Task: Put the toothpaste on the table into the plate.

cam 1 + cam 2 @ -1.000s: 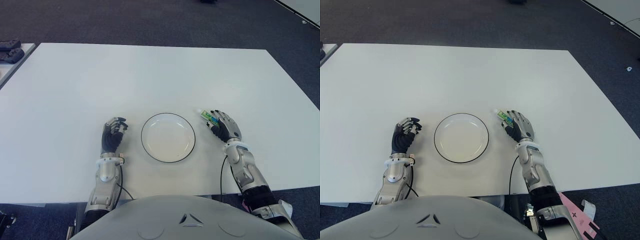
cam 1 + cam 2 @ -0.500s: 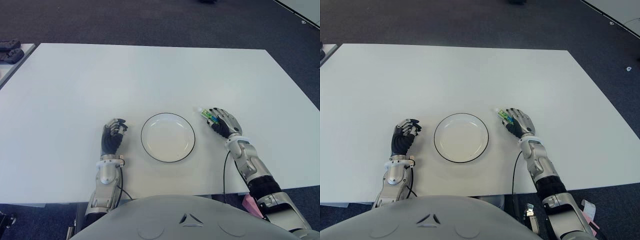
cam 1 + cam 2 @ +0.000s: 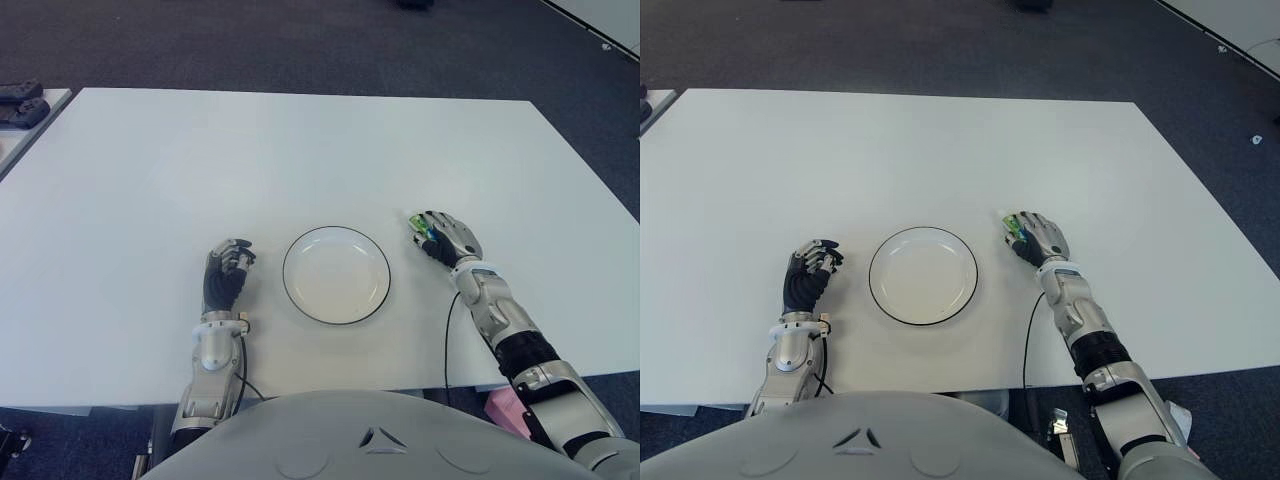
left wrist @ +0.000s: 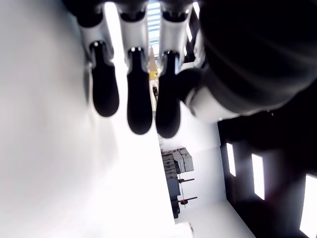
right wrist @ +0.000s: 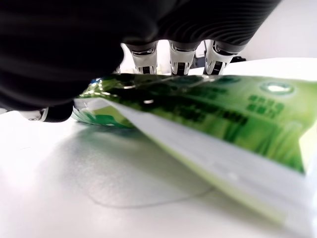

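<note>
A green and white toothpaste tube point(image 5: 208, 104) lies under my right hand point(image 3: 447, 238), just right of the white plate point(image 3: 284, 275) with a dark rim. In the eye views only a small part of the toothpaste point(image 3: 421, 229) shows at the hand's left edge. The right wrist view shows the fingers point(image 5: 181, 54) open over the tube and the thumb beside it, close above the table. The plate holds nothing. My left hand point(image 3: 226, 272) shows to the left of the plate, its fingers point(image 4: 138, 99) curled with nothing in them.
The white table point(image 3: 300, 150) stretches wide beyond the plate, with dark carpet around it. Dark objects point(image 3: 20, 100) sit on a second table at the far left. My own torso fills the near edge of the eye views.
My right hand has slid forward over the toothpaste, and more of the tube is now covered. The left hand has hardly moved.
</note>
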{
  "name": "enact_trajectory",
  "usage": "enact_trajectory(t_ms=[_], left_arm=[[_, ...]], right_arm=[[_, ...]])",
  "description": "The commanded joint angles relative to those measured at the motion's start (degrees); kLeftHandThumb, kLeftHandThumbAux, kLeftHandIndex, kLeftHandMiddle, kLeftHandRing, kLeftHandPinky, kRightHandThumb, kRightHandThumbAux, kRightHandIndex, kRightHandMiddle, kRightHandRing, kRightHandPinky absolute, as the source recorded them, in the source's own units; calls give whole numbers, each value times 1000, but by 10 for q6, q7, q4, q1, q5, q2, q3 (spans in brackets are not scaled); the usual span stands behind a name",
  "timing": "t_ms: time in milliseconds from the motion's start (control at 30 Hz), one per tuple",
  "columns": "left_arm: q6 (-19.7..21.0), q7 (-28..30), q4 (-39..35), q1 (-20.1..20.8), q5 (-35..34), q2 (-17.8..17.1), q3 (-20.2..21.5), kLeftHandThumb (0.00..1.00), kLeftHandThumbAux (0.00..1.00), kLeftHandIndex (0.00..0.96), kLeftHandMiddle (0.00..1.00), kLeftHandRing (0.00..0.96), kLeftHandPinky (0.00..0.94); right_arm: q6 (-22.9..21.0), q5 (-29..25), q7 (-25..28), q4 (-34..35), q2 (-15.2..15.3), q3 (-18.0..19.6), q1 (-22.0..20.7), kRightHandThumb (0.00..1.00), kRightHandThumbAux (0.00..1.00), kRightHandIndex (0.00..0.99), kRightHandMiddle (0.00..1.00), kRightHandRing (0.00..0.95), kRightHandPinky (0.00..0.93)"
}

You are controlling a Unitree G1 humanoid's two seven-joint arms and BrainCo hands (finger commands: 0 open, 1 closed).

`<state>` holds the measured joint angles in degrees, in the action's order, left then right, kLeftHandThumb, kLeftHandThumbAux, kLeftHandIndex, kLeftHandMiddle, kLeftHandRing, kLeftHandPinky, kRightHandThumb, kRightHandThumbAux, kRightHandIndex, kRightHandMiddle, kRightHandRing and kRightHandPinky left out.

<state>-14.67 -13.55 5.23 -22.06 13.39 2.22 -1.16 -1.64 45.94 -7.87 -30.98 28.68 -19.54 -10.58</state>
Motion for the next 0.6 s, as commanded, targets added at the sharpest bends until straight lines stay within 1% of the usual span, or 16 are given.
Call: enact_trajectory(t_ms=[33,100,200,267,400,600], left_arm=[[27,0,17,-18,-2,3,-3,702,721,429,546,538,512],[25,-1,16,-18,-2,3,-2,703,721,429,542,533,511],[26,-2,15,-19,0,3,-2,704,721,429,535,526,510],[28,-3,14,-19,1,4,-2,704,721,429,532,525,511],[34,-2,10,-21,1,4,-1,705,720,429,534,526,512],[35,-4,7,-22,1,5,-1,704,719,430,535,529,515]], right_arm=[[-22,-11,19,-61,-22,-19,17,653,103,0,0,0,0],[-22,-13,-10,-105,-46,-24,11,657,113,0,0,0,0],[-22,-15,-36,-141,-64,-27,4,676,136,0,0,0,0],[-21,-15,-46,-153,-69,-29,0,685,145,0,0,0,0],[-39,-5,-56,-148,-78,-40,1,702,179,0,0,0,0],[-55,5,-54,-147,-78,-62,2,720,233,0,0,0,0]])
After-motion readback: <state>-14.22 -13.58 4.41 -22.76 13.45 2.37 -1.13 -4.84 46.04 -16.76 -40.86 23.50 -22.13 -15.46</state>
